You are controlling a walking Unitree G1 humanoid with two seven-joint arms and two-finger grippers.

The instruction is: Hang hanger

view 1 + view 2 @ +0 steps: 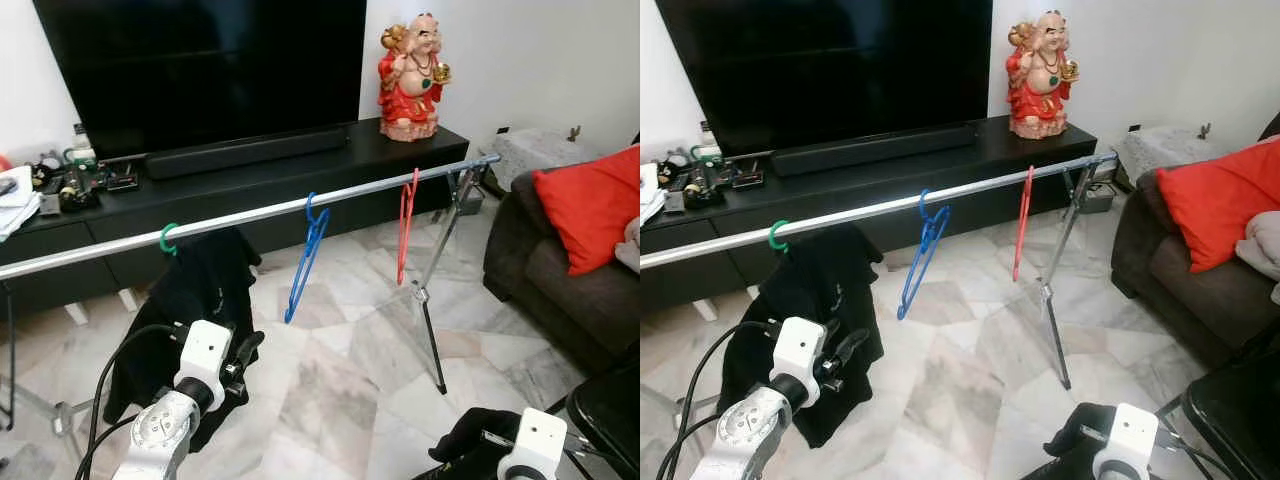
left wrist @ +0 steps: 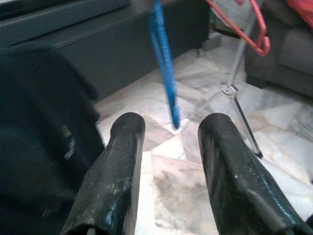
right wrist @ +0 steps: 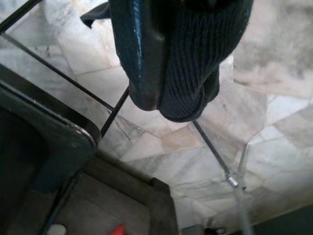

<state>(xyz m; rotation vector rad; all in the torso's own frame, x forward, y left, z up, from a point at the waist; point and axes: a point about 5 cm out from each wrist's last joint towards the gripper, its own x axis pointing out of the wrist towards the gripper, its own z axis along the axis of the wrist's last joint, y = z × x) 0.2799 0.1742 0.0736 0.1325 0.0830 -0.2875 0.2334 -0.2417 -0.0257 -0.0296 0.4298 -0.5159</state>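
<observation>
A: The blue hanger (image 1: pixel 305 258), thin plastic, hangs from the rail (image 1: pixel 240 218), between the green hook (image 1: pixel 168 239) and the red hanger (image 1: pixel 405 225).

B: The left gripper (image 2: pixel 168 129) gapes empty below the rail; the right gripper (image 3: pixel 166 93) clamps dark knit cloth (image 3: pixel 200 54). No legible writing.

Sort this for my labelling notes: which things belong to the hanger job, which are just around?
Job: rail, blue hanger, red hanger, green hanger with black garment, left claw.
Around: TV, figurine, sofa, red cushion.
</observation>
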